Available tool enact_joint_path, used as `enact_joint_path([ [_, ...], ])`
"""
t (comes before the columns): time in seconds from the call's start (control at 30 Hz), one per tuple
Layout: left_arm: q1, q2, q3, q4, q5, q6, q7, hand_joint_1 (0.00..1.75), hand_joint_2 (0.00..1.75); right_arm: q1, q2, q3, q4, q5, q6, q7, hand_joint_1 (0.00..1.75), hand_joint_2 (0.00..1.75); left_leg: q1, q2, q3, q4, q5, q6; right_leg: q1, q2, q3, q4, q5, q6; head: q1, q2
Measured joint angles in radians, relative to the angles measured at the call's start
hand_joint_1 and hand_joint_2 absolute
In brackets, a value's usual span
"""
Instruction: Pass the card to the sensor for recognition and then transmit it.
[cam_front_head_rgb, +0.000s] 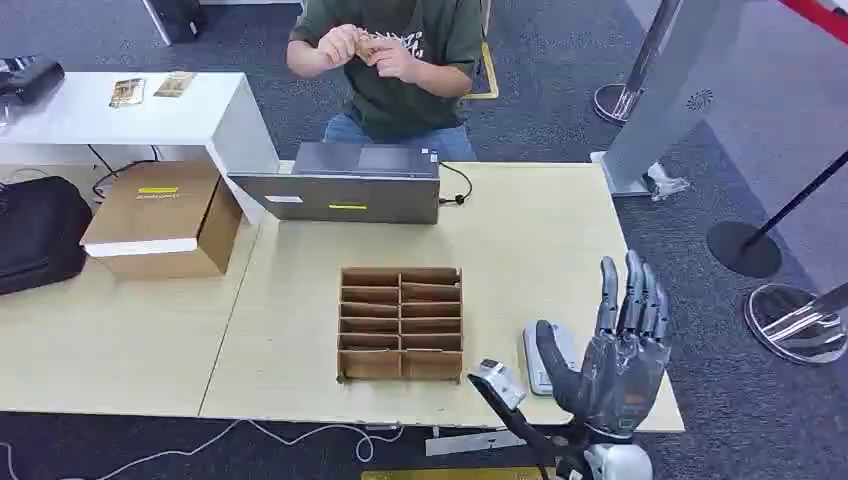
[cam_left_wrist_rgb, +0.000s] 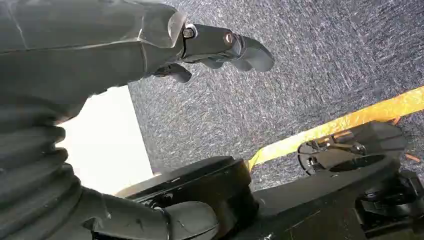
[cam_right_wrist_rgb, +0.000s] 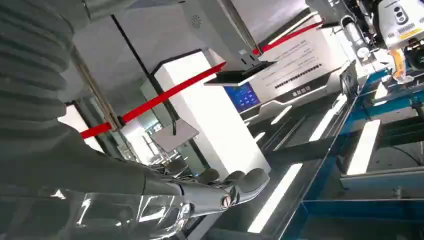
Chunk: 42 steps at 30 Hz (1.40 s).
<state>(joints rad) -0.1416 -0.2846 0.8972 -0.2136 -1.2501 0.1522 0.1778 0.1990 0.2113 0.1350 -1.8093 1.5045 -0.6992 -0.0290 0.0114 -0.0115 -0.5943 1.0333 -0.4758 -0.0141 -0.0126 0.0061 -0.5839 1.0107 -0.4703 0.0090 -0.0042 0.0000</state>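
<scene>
A person seated across the table holds a small brownish card (cam_front_head_rgb: 371, 44) in both hands at chest height. My right hand (cam_front_head_rgb: 621, 352) is raised over the table's near right corner, palm forward and fingers spread straight, holding nothing; the right wrist view shows its fingers (cam_right_wrist_rgb: 235, 182) extended. Just left of it, my white-headed wrist camera on its dark stalk is beside a white flat pad (cam_front_head_rgb: 541, 357). In the left wrist view my left hand (cam_left_wrist_rgb: 220, 47) hangs over grey carpet with nothing in it, its fingers loosely extended.
A cardboard sorter (cam_front_head_rgb: 401, 323) with several slots sits mid-table. Behind it lies a grey flat machine (cam_front_head_rgb: 345, 185) with a cable. A cardboard box (cam_front_head_rgb: 165, 215) and black bag (cam_front_head_rgb: 38, 232) are on the left. Two cards (cam_front_head_rgb: 127, 92) lie on a white table. Stanchion bases (cam_front_head_rgb: 745, 248) stand at the right.
</scene>
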Motion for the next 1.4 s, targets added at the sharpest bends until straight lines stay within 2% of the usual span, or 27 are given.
enact_joint_path([
  [0.5, 0.0, 0.0, 0.0, 0.0, -0.007, 0.0, 0.0, 0.0, 1.75, -0.002, 0.0, 0.002, 0.0, 0.0, 0.0, 0.007, 0.0, 1.75, 0.0, 0.0, 0.0, 0.0, 0.0, 0.0, 0.0, 0.0, 0.0, 0.0, 0.0, 0.0, 0.0, 0.0],
  [0.9, -0.002, 0.0, 0.0, 0.0, -0.011, -0.002, 0.004, 0.0, 1.75, -0.047, -0.002, 0.055, 0.023, 0.0, 0.0, 0.05, 0.0, 1.75, 0.0, 0.0, 0.0, 0.0, 0.0, 0.0, 0.0, 0.0, 0.0, 0.0, 0.0, 0.0, 0.0, 0.0],
  [1.23, -0.009, -0.002, 0.0, 0.0, -0.027, -0.009, 0.021, 0.0, 1.75, -0.188, -0.018, 0.096, 0.104, -0.003, 0.0, 0.071, 0.0, 1.75, 0.0, 0.0, 0.0, 0.0, 0.0, 0.0, 0.0, 0.0, 0.0, 0.0, 0.0, 0.0, 0.0, 0.0],
  [1.4, -0.014, -0.002, 0.0, 0.0, -0.045, -0.015, 0.025, 0.0, 1.75, -0.313, -0.017, 0.104, 0.216, -0.045, 0.001, 0.038, 0.0, 1.75, 0.0, 0.0, 0.001, 0.0, 0.0, 0.0, 0.0, 0.0, 0.0, 0.0, 0.0, 0.0, 0.0, 0.0],
])
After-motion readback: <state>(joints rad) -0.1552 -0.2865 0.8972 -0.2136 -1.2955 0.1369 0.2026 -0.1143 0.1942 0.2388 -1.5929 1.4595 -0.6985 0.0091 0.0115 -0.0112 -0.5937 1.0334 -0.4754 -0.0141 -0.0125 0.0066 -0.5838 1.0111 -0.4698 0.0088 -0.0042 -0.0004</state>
